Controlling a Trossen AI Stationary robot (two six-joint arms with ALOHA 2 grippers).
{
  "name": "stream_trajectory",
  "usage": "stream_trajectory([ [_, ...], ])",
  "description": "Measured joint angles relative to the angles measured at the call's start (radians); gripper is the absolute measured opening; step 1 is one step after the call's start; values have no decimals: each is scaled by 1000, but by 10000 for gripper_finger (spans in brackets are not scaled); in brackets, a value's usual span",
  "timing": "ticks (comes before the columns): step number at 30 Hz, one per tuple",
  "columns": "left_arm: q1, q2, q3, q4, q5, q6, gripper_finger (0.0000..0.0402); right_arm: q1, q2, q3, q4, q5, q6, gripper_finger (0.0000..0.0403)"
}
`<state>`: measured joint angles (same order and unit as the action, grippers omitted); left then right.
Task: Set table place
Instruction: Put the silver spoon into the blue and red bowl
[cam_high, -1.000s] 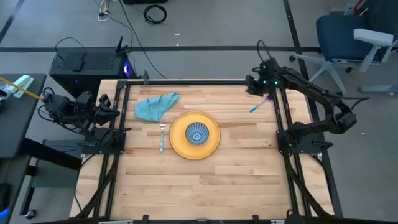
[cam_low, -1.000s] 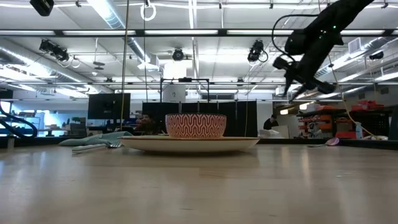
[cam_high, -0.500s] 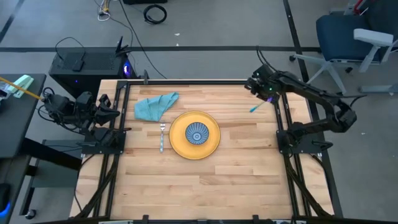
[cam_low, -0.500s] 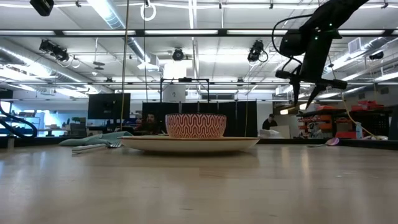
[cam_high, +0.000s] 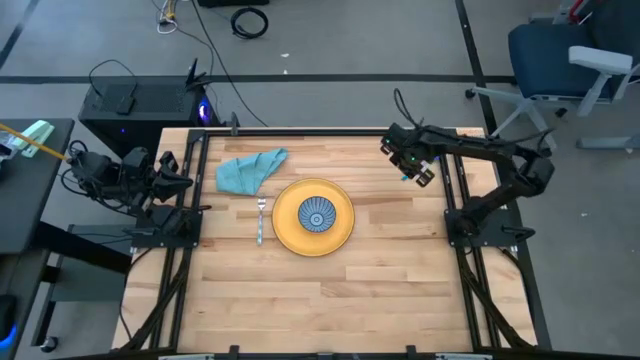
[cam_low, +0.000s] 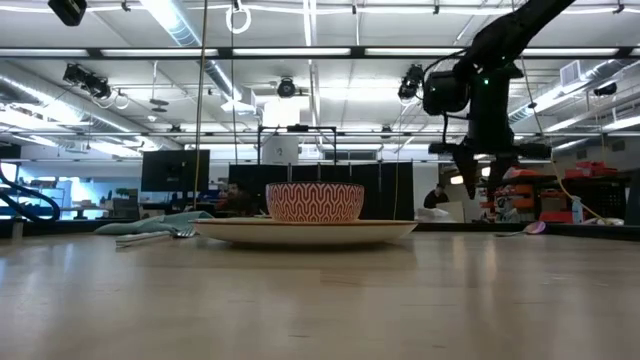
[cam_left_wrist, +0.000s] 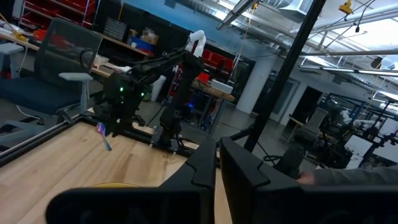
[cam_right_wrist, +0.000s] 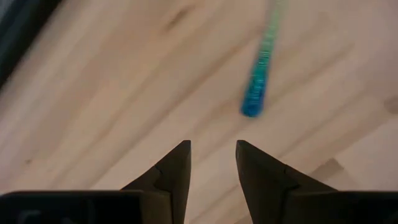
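Closest in the low view lies the table (cam_high: 330, 290), pale butcher-block planks in a black rail frame. Further back on it sits a round yellow plate (cam_high: 340, 235) carrying a patterned bowl (cam_high: 318, 215), with a metal fork (cam_high: 260, 222) just beside the plate and a crumpled teal cloth (cam_high: 250, 170) beyond. Near the far edge, the right gripper (cam_high: 413, 166) hovers, fingers partly open and empty, over a slim blue-handled utensil (cam_right_wrist: 256, 93). The left gripper (cam_left_wrist: 217, 167), fingers nearly together, waits off the table's side.

The table (cam_high: 320, 290) is a large rectangular top of light wooden planks. It fills the middle and lower part of the high view. A black metal rail frames its edges.
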<state>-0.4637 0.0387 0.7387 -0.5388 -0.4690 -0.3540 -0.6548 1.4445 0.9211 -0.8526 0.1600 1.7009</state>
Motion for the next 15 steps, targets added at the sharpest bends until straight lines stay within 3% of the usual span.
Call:
stream_trajectory([
  [7,0,0,0,0,0,0,35,26,42,-1,-100,-7,149,133],
  [15,0,0,0,0,0,0,39,6,42,-84,-59,-32,210,132],
])
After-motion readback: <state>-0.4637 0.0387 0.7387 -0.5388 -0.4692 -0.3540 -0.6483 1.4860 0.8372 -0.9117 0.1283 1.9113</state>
